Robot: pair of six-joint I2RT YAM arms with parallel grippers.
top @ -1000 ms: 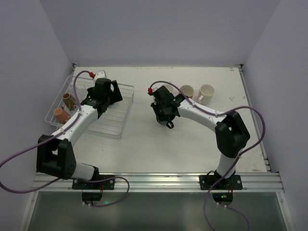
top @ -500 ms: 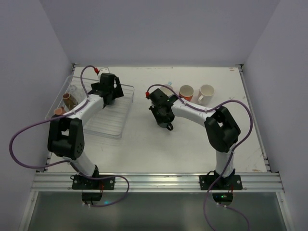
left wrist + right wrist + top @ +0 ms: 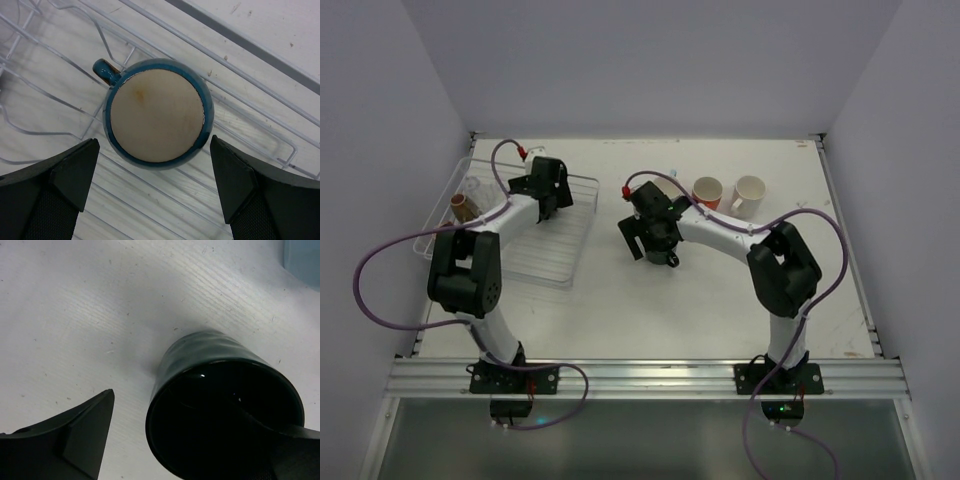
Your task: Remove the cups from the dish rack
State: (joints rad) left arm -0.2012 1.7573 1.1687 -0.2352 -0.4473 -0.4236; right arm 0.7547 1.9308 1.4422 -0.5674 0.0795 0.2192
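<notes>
A dark teal cup (image 3: 157,112) lies upside down on the dish rack (image 3: 45,115), pale base up, handle to the upper left. My left gripper (image 3: 160,200) hangs just above it, open, one finger to each side and touching nothing. From above, the left gripper (image 3: 545,188) is over the far end of the dish rack (image 3: 582,215). A dark cup (image 3: 225,400) stands upright on the table. My right gripper (image 3: 185,450) is open around its near wall, the left finger clear of it. In the top view the right gripper (image 3: 655,245) is over the dark cup (image 3: 670,258).
An orange mug (image 3: 707,191) and a white mug (image 3: 748,192) stand at the back right of the table. A light blue cup (image 3: 302,257) is close behind the dark cup. A brown cup (image 3: 463,206) and a clear glass (image 3: 472,186) stay at the rack's left end.
My right gripper has opened and let go of the dark cup, which now stands on the table. My left arm swung further back over the rack's far end.
</notes>
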